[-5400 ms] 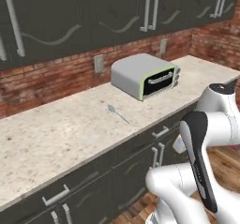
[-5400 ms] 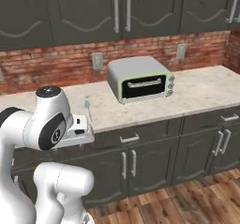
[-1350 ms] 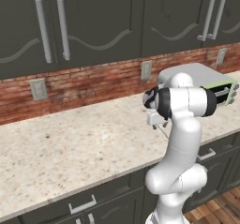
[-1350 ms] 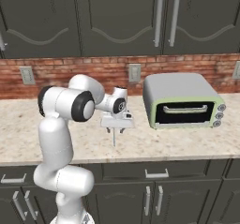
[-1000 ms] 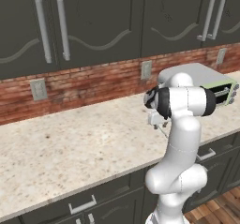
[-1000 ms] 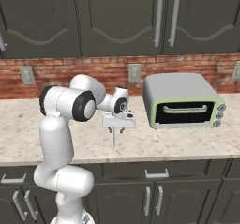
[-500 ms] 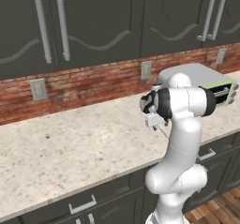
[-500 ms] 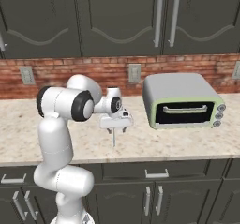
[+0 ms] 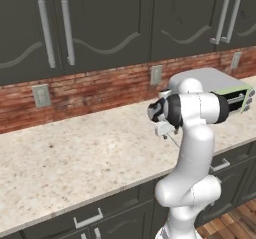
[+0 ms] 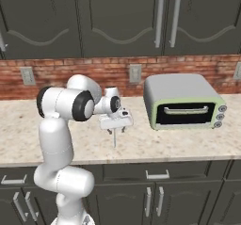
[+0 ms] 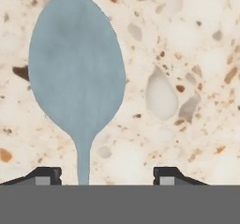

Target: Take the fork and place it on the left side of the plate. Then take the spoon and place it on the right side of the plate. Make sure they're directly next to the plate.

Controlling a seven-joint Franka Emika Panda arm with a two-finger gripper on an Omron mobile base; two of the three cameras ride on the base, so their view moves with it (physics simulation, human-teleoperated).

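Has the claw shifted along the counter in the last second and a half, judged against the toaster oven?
No. In the right base view the claw keeps the same gap to the toaster oven, poised over the spoon.

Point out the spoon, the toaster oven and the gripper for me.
spoon (image 11: 77, 73), hand view, middle of the bowl
toaster oven (image 10: 176, 88), right base view, grey top
gripper (image 10: 116, 130), right base view, between the fingers
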